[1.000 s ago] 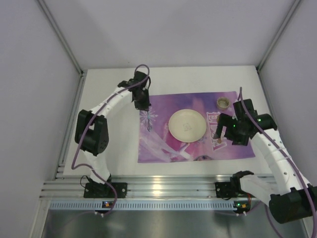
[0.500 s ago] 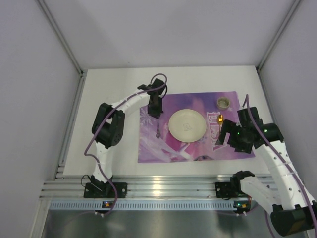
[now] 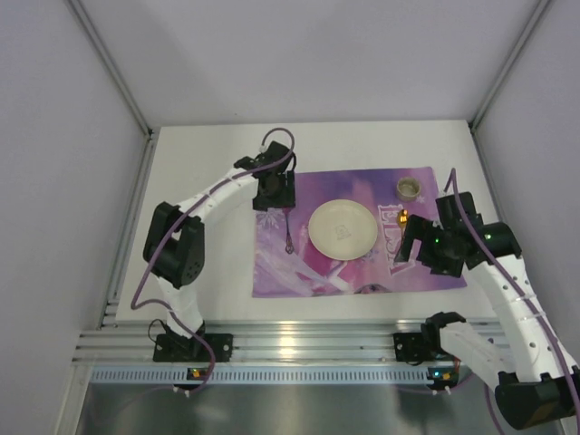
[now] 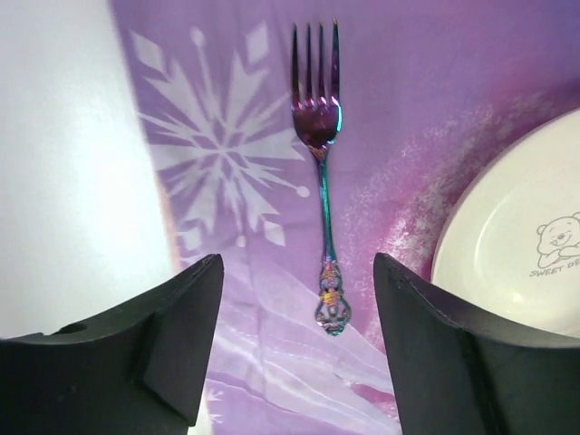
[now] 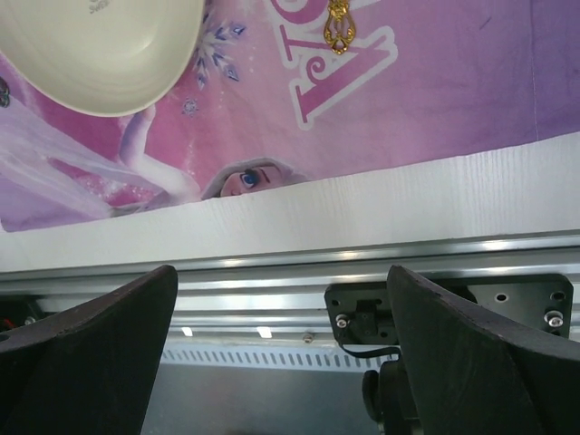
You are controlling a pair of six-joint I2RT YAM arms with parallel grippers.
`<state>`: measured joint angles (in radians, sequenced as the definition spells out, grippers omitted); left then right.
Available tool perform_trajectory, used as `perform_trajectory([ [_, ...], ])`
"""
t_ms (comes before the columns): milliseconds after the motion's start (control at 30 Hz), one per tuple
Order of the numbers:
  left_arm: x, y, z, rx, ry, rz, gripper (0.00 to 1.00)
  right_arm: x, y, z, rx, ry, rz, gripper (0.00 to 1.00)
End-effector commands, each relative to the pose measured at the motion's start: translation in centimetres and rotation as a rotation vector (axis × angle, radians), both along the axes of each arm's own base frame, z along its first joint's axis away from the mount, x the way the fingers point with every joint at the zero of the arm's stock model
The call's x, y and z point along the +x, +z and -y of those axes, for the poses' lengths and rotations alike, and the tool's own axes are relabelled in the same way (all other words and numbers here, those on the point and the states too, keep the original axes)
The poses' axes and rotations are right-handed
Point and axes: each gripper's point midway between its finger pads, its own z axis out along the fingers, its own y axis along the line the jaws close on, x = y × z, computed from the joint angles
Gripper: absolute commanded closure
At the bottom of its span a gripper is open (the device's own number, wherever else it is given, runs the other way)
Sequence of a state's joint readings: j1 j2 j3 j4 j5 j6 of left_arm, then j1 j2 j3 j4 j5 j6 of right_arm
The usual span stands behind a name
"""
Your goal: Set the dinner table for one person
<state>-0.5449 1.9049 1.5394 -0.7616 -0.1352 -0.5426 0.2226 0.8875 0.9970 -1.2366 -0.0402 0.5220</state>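
On the white dinner table, which fills the booth floor from the near rail to the far walls, a purple placemat lies flat. A cream plate sits at the mat's middle. A fork lies on the mat just left of the plate, not touching it. Left gripper: jaws spread, the fork's handle end between them, grasping nothing. Right gripper: jaws spread wide, empty, over the mat's right part. A small cup stands at the mat's far right corner
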Motion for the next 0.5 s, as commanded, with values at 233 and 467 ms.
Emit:
perform_trajectory([
  [233, 1.9, 12.2, -11.7, 0.240, 0.071, 0.882, 0.22, 2.0, 10.3, -1.4, 0.109, 0.087, 0.442, 0.00],
  [467, 1.3, 8.5, -16.0, 0.319, 0.054, 1.048, 0.17, 1.0, 11.6, -2.6, 0.200, 0.130, 0.553, 0.00],
])
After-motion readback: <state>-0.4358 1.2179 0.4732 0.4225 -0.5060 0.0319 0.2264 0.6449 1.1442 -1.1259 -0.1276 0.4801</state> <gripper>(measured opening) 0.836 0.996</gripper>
